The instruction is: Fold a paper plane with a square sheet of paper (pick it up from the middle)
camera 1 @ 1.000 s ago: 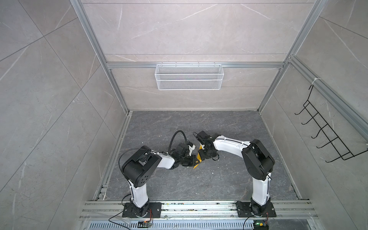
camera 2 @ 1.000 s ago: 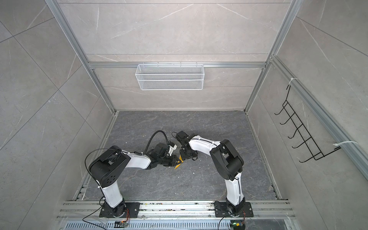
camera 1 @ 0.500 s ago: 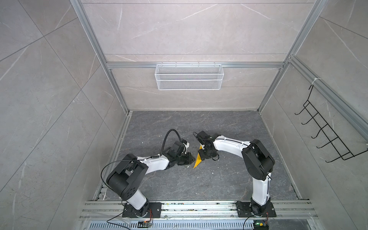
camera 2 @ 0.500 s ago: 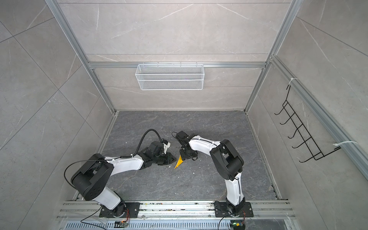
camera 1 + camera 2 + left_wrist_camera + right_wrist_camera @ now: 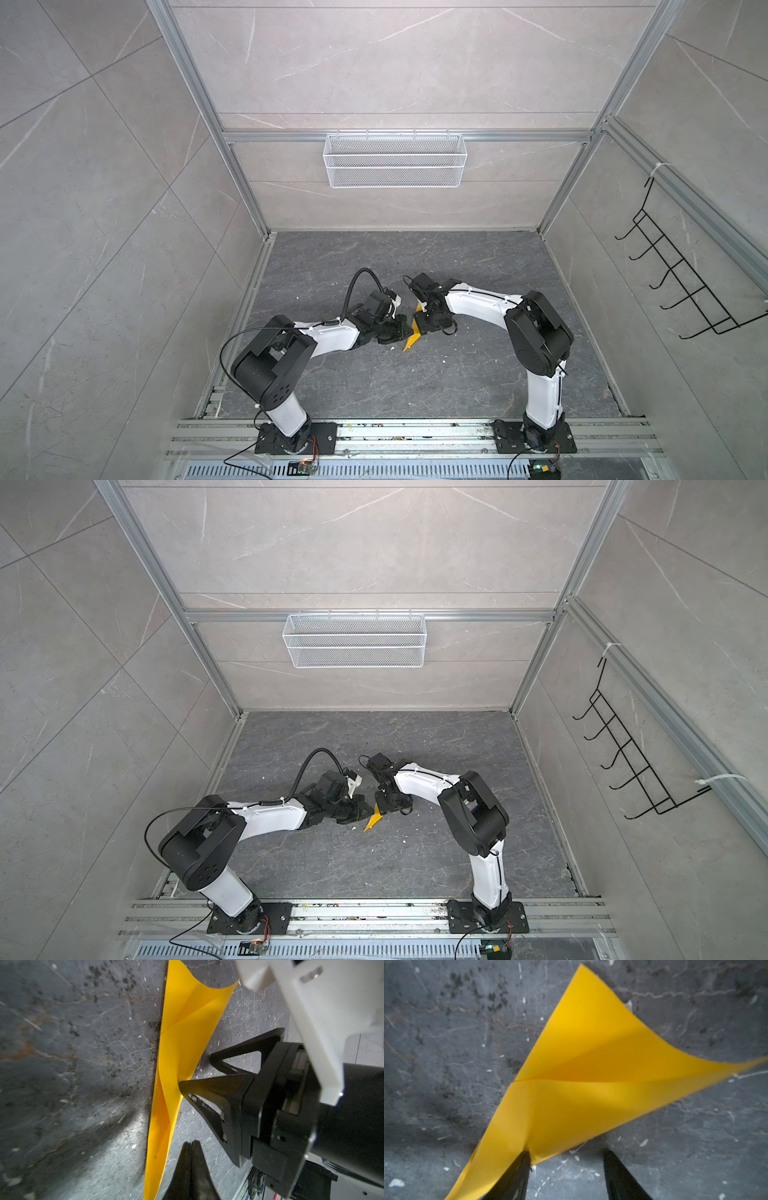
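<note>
Tabletop [image 5: 436,386]: dark grey stone-look surface, dotted with small white flecks. The work sits near its middle, well clear of every edge.
Paper plane [image 5: 411,340]: bright yellow and only part-made. It is a long narrow wedge lying on the tabletop between the two grippers, with its sharp tip towards the edge where the arm bases stand. Creases show across it, and in the right wrist view one broad flap [image 5: 612,1053] curls up off the surface instead of lying flat.
Right gripper [image 5: 566,1152]: the jaws stand apart and grasp nothing. One finger [image 5: 207,1086] presses its tip onto the long edge of the paper, and the other rests on bare tabletop beside it.
Left gripper [image 5: 190,1147]: clenched tight with nothing between the jaws. Its tip lies just beside the paper's narrow end; whether it touches cannot be told.
Step in hand: probably creasing and flattening a wing fold, with the right finger acting as a pin.
Next move calls for: likely a low sweep of the closed left tip along the fold to press the raised flap down. The pin must hold, because the thin sheet could slide or spring back.
</note>
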{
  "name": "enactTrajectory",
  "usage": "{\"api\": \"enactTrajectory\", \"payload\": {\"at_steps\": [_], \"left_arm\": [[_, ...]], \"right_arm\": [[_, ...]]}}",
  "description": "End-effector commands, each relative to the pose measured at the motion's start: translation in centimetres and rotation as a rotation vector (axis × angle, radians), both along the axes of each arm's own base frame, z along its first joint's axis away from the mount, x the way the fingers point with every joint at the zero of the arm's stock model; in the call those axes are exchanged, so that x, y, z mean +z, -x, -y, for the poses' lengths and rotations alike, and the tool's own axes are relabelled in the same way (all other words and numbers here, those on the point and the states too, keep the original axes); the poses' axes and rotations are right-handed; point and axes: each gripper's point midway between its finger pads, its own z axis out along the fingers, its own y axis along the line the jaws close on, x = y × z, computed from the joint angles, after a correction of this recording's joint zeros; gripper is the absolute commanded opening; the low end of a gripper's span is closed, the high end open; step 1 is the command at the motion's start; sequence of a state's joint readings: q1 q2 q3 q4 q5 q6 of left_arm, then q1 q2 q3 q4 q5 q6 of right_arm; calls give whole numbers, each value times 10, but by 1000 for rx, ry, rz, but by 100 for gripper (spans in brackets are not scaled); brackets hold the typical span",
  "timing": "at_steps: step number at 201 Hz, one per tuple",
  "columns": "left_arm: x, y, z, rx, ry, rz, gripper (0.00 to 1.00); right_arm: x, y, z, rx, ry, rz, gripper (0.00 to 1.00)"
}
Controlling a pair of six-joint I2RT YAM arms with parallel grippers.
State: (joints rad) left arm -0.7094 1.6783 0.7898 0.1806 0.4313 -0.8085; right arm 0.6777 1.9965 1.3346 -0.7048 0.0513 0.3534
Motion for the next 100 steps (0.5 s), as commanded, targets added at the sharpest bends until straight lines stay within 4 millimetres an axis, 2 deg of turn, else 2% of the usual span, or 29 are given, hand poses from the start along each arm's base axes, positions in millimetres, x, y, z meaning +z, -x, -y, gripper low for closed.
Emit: {"api": "enactTrajectory", "payload": {"at_steps": [1,100], "left_arm": [[9,-3,14,-19,45,-2,4],[-27,2,7,4,-32,-95,3]], "right_arm": [[-65,52,54,-49,220,-225,60],[-67,54,55,-49,225,-235,59]]}}
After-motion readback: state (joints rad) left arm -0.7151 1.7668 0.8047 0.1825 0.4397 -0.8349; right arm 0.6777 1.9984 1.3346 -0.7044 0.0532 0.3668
